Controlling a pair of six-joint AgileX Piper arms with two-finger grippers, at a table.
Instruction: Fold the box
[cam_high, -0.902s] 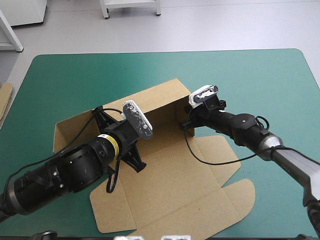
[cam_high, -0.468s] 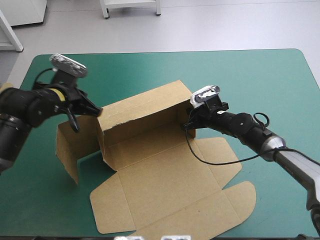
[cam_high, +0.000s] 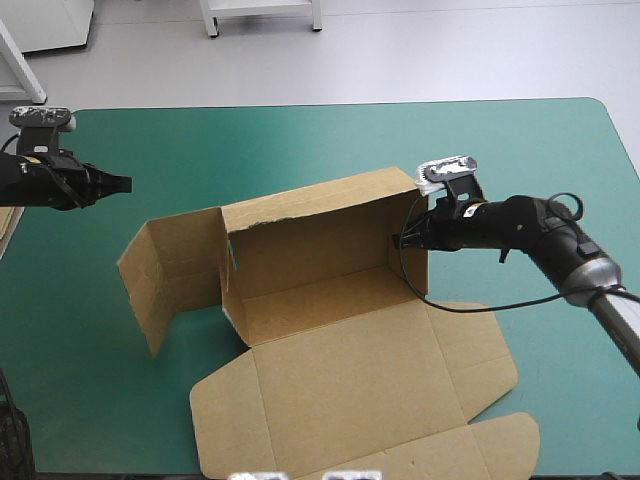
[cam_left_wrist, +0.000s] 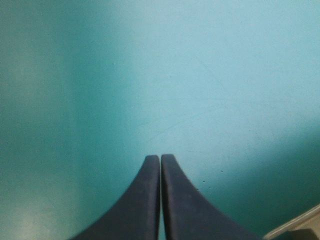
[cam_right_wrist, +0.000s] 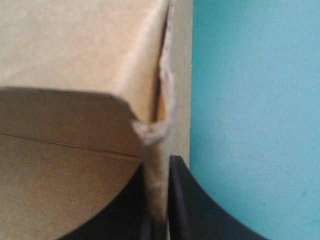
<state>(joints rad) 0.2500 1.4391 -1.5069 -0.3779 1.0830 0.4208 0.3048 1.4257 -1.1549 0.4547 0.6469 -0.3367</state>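
Box (cam_high: 300, 300) folding hinges for now on the right gripper (cam_high: 402, 240): its black fingers (cam_right_wrist: 185, 200) are clamped on the upright end wall (cam_high: 408, 200) at the box's 3 o'clock side, the board's edge pinched between them just below a frayed corner crease (cam_right_wrist: 150, 131). That hold probably wants to stay firm and steady, since a tug could tear the crease or drag the box, which stands mid-table on the teal-green cover (cam_high: 520, 150). From there outward, the back wall (cam_high: 310, 215) is raised, the lid panel (cam_high: 350, 390) lies flat toward 6 o'clock, and the side flap (cam_high: 165, 270) at 9 o'clock splays open. The left gripper (cam_high: 122, 185), fingers closed on nothing, hangs well apart at 10 o'clock; it likely needs to swing that flap square
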